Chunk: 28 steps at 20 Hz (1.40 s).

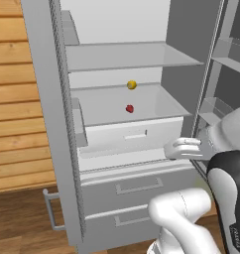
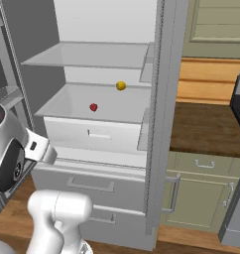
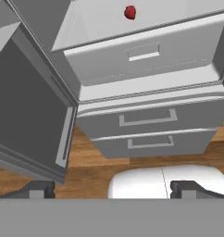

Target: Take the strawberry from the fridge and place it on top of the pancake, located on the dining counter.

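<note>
Fridge (image 1: 52,124) open; strawberry (image 1: 130,108) on shelf, not yet grasped. Pincer (image 3: 111,189) spread, empty. Pick + carry to pancake left.

Strawberry (image 1: 129,108) on fridge (image 1: 67,149) shelf, before yellow fruit (image 1: 132,85).

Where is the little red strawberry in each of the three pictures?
Left base view: the strawberry lies on the fridge shelf near the middle, below the yellow fruit.
Right base view: left of centre, down-left of the yellow fruit.
Hand view: at the top edge.
Shared landmark: the white drawer under its shelf.
</note>
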Tool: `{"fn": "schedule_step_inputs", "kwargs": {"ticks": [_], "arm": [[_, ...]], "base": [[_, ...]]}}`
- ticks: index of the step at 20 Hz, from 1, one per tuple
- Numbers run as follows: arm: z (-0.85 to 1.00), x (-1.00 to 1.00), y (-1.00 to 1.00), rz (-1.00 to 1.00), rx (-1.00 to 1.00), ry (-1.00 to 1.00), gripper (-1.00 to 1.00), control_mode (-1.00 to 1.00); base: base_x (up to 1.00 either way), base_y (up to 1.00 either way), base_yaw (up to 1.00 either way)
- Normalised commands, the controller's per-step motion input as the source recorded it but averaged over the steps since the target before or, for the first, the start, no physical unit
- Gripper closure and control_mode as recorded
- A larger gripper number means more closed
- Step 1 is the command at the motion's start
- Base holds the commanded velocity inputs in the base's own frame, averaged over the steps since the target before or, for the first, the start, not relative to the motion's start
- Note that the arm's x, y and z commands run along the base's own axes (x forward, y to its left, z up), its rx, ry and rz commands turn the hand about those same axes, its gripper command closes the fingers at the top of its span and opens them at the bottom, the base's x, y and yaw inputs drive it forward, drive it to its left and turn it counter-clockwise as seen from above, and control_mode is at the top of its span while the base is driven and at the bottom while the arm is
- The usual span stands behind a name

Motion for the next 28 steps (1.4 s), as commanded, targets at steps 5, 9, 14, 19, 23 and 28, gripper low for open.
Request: {"fn": "schedule_step_inputs", "kwargs": {"ticks": [5,9,14,19,23,28], "arm": [[-0.04,0.01,0.00,0.00,0.00,0.01,-1.00,-1.00],[-0.04,0.21,0.00,0.00,0.00,0.03,-1.00,-1.00],[-0.02,0.21,0.00,0.00,0.00,0.02,-1.00,1.00],[0.00,0.00,0.00,0.00,0.00,0.00,-1.00,1.00],[0.00,0.00,0.00,0.00,0.00,0.00,-1.00,1.00],[0.00,0.00,0.00,0.00,0.00,0.00,-1.00,1.00]], "base": [[0.00,0.00,0.00],[0.00,0.00,0.00],[0.43,0.00,0.00],[0.70,0.06,0.00],[0.61,0.00,0.00],[0.44,0.00,0.00]]}}
